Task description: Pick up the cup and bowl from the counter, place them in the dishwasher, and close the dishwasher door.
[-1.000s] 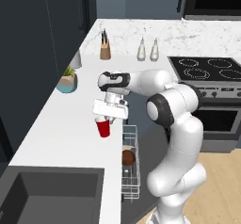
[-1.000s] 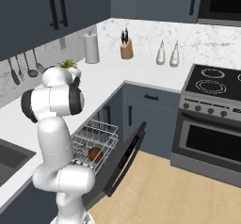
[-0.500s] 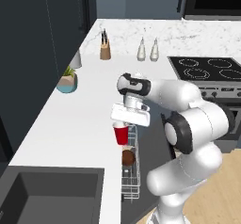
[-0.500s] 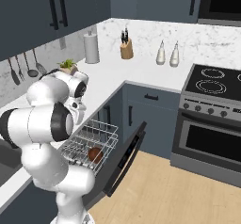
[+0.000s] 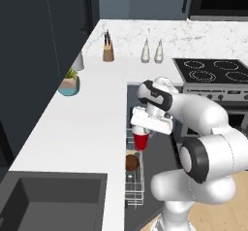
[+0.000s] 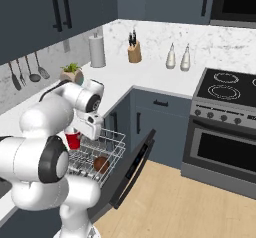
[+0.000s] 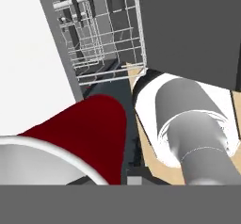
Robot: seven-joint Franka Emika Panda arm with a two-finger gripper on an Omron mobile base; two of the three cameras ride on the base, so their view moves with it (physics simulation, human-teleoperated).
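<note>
My gripper (image 5: 141, 134) is shut on the red cup (image 5: 140, 140), holding it upright by the rim just past the white counter (image 5: 87, 128) edge, above the dishwasher's pulled-out white wire rack (image 5: 135, 179). From the right base the cup (image 6: 73, 140) hangs over the rack's (image 6: 111, 143) inner end. The dark-brown bowl (image 5: 132, 162) (image 6: 101, 164) sits in the rack. The dishwasher door (image 6: 133, 168) lies folded down, open. In the hand view the cup's red wall (image 7: 92, 124) and white rim are close up, with the rack (image 7: 104, 30) below; my fingers are hidden.
On the back counter stand a knife block (image 5: 108, 52), two white shaker bottles (image 5: 151, 51) and a paper towel roll (image 6: 97, 51). A teal plant pot (image 5: 69, 85) is at the left. The sink (image 5: 48, 201) lies near; the stove (image 5: 213, 70) and oven (image 6: 220, 147) stand right.
The arm has swung right and down with the cup, from above the counter to beyond its edge, over the dishwasher rack. The bowl has stayed in the rack.
</note>
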